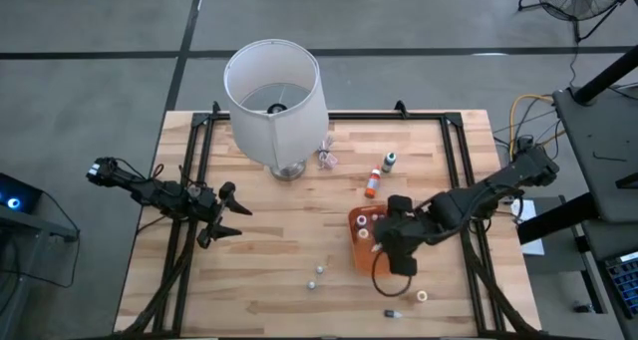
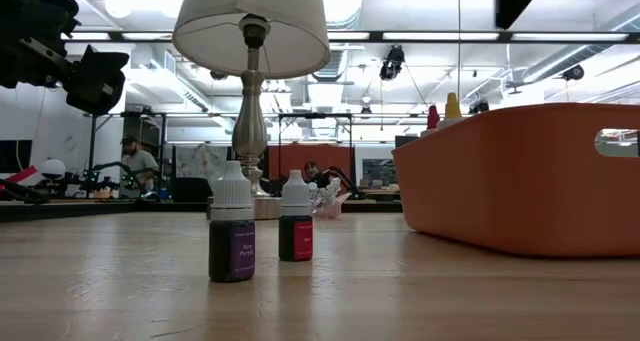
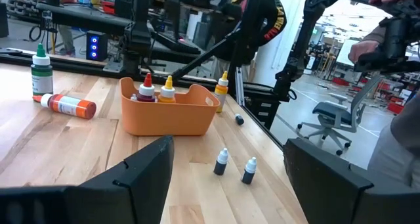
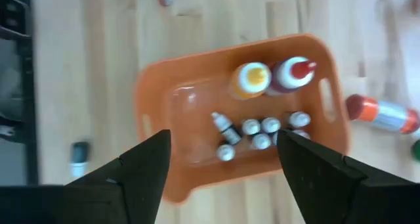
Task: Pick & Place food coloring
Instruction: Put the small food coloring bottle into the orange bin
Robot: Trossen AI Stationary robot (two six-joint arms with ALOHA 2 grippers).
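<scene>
The food coloring bottles are tiny. Several lie in the orange tray (image 4: 197, 99), beside a yellow-capped and a red-capped bottle (image 4: 292, 76). Two dark ones stand loose on the table (image 2: 231, 236) (image 2: 296, 231), left of the tray, also in the high view (image 1: 315, 276). Another lies near the table's near edge (image 1: 394, 312). My right gripper (image 4: 223, 142) hovers open above the tray (image 1: 361, 265) and holds nothing. My left gripper (image 1: 237, 220) waits open over the table's left part, pointing toward the tray (image 3: 167, 112).
A tall lamp with a white shade (image 1: 274, 91) stands at the table's far side. An orange-labelled bottle (image 1: 371, 183) lies beyond the tray, next to an upright green-capped bottle (image 1: 389, 162). A yellow-capped bottle stands near the near edge. People sit in the room behind (image 2: 135, 166).
</scene>
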